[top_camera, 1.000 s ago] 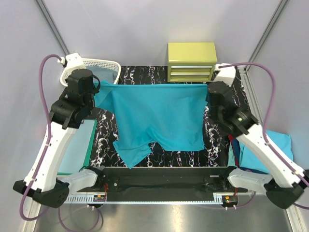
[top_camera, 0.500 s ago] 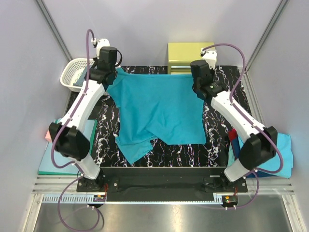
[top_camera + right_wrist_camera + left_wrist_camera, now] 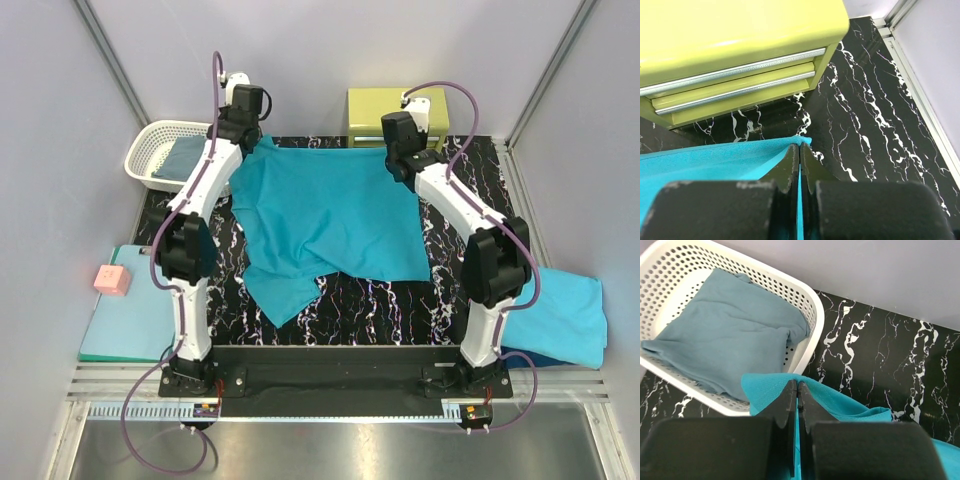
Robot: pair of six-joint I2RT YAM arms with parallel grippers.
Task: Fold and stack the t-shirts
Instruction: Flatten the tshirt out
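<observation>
The left gripper (image 3: 798, 386) and right gripper (image 3: 799, 148) are each pinching an upper corner of the teal t-shirt (image 3: 330, 215), which is spreading from them toward the frame's bottom, its held edge running left-right.

Top external: high at 6 o'clock, looking down toward 12. Wrist views: close, along own fingers (image 3: 787, 415); all share the teal t-shirt (image 3: 330, 215), 12 o'clock edge.
</observation>
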